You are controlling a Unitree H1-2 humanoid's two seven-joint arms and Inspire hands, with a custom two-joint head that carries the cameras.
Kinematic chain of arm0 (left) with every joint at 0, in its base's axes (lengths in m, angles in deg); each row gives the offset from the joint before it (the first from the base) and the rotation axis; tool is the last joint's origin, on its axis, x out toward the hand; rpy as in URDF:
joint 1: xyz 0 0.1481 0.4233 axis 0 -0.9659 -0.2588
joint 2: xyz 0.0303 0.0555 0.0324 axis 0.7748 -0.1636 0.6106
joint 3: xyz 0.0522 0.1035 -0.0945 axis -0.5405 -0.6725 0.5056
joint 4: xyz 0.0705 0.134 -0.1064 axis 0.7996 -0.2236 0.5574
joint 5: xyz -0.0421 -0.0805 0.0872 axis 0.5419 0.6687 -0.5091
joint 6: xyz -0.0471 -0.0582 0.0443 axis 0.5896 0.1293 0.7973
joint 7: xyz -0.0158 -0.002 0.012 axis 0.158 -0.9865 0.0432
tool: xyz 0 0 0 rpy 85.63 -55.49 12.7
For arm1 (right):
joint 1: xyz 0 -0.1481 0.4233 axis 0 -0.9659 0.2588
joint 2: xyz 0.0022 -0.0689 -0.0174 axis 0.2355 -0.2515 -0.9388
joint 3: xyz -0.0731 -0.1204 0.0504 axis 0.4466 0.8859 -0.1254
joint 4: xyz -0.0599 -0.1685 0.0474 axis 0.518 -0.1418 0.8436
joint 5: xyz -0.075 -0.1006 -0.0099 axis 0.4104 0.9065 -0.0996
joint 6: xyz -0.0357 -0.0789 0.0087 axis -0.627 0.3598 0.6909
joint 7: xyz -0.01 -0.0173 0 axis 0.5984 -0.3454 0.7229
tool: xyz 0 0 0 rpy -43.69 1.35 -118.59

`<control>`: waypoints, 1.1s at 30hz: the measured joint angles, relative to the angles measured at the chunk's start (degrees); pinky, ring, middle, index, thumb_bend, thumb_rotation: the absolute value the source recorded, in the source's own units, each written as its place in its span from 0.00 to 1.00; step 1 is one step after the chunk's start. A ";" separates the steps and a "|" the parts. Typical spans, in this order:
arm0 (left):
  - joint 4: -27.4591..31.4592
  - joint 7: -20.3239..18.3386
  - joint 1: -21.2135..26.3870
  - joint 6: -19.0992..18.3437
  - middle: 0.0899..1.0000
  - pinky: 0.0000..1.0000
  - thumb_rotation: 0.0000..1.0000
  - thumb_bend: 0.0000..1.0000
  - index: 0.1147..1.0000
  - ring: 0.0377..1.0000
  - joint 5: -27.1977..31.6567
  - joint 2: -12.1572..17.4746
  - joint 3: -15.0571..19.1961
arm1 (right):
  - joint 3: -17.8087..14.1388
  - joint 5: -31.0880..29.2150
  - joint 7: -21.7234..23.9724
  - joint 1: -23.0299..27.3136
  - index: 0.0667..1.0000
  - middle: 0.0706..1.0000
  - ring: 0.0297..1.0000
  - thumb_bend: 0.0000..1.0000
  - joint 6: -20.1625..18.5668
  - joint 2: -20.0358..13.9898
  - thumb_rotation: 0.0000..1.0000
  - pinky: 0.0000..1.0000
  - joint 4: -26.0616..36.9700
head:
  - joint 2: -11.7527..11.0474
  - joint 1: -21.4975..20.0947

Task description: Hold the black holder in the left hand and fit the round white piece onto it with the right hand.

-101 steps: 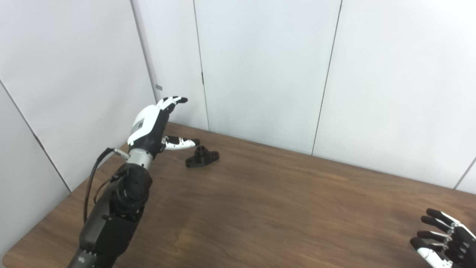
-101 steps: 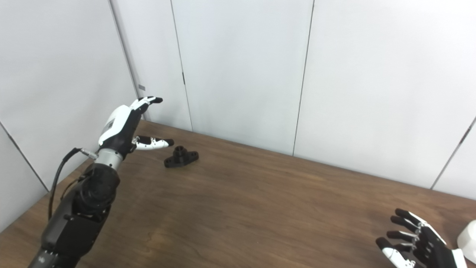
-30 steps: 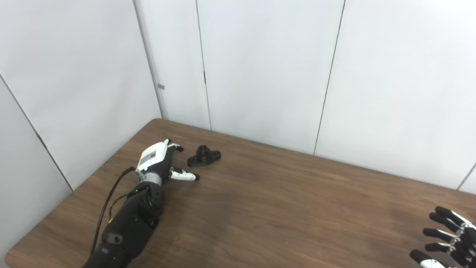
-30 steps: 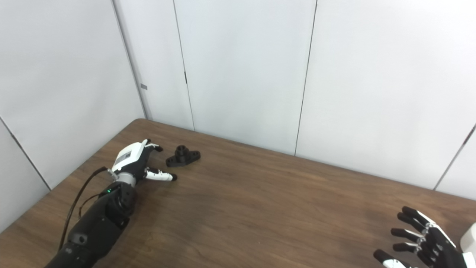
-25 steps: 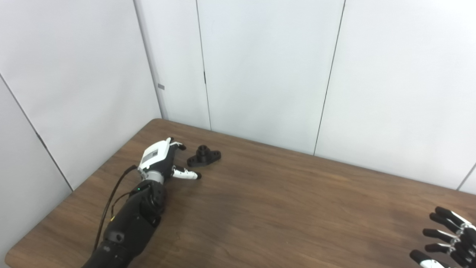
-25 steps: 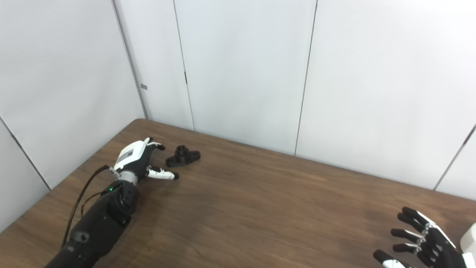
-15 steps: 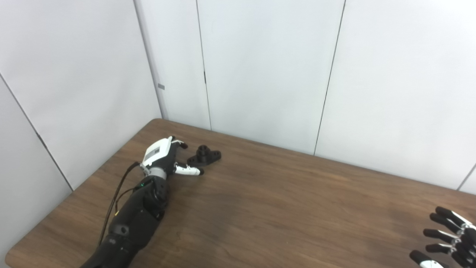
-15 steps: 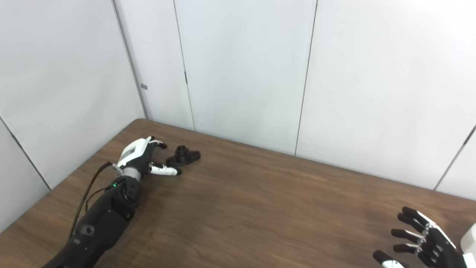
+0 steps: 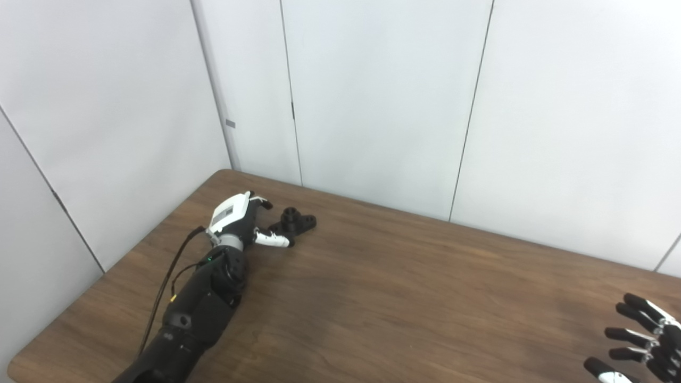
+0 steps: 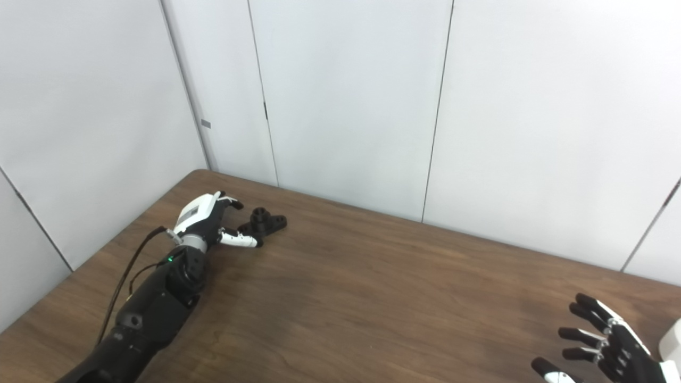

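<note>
Left eye view: left hand [image 9: 238, 222] lies low beside the black holder [image 9: 292, 222], fingers spread and empty — seemingly placed to grasp it — while the right hand [image 10: 606, 351] waits splayed, holding nothing.

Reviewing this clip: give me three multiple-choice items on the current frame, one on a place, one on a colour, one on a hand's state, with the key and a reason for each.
1. Where does the black holder lie?
A. near the table's far left corner
B. at the near right edge
C. in the right hand

2. What colour is the table?
A. white
B. dark brown wood
C. green

3. What is the state of the left hand?
A. shut on the holder
B. open beside the holder
C. out of view

Key: 1 A, it rests on the tabletop by the far left corner. 2 B, brown wood grain shows throughout. 3 B, fingers and thumb are apart with the holder just past their tips, not enclosed.
</note>
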 measured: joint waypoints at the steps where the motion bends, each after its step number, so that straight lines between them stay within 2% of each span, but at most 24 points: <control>1: -0.35 0.01 0.09 0.00 1.00 1.00 0.24 0.88 0.76 1.00 0.39 -0.09 -0.01 | 0.00 0.05 0.00 -0.02 0.82 0.80 0.68 0.53 -0.28 0.00 0.00 0.58 0.23 | 0.17 -0.09; 12: -1.39 0.06 0.71 -0.79 1.00 1.00 0.29 0.90 0.73 1.00 1.26 -0.24 -1.56 | 0.00 0.26 0.01 -0.53 0.81 0.80 0.68 0.52 -1.97 0.00 0.00 0.57 2.32 | 0.62 -0.53; 17: -2.90 0.74 0.96 -0.20 1.00 1.00 0.34 0.92 0.73 1.00 1.31 -0.24 -1.81 | 0.02 0.56 0.00 -0.66 0.81 0.79 0.68 0.52 -2.35 0.01 0.00 0.57 3.39 | 0.88 -0.62; 20: -3.40 1.35 0.98 0.13 0.99 1.00 0.34 0.92 0.72 1.00 1.33 -0.43 -1.87 | 0.10 0.80 0.00 -0.87 0.81 0.79 0.68 0.52 -2.92 0.03 0.00 0.57 3.51 | 0.97 -0.88; 27: -4.71 2.09 1.55 0.33 0.99 1.00 0.38 0.88 0.72 1.00 1.35 -0.69 -2.65 | 0.14 0.89 0.01 -1.00 0.81 0.79 0.68 0.51 -3.47 0.03 0.00 0.56 4.25 | 1.32 -1.14; 30: -4.93 2.07 2.10 -0.32 0.98 1.00 0.35 0.85 0.70 1.00 1.08 -0.68 -3.65 | 0.14 0.96 0.00 -1.00 0.80 0.79 0.68 0.50 -3.92 0.04 0.00 0.56 4.54 | 1.32 -1.14; 32: -5.46 2.06 2.47 -0.33 0.96 1.00 0.27 0.82 0.66 1.00 1.13 -0.67 -3.89 | 0.11 0.93 0.00 -1.00 0.81 0.79 0.67 0.50 -3.99 0.04 0.00 0.55 4.71 | 1.41 -1.14; 33: -5.82 2.06 2.58 -0.03 0.95 1.00 0.19 0.80 0.61 1.00 1.55 -0.68 -3.75 | 0.11 0.94 0.00 -1.00 0.80 0.79 0.67 0.50 -4.04 0.04 0.00 0.55 4.81 | 1.41 -1.14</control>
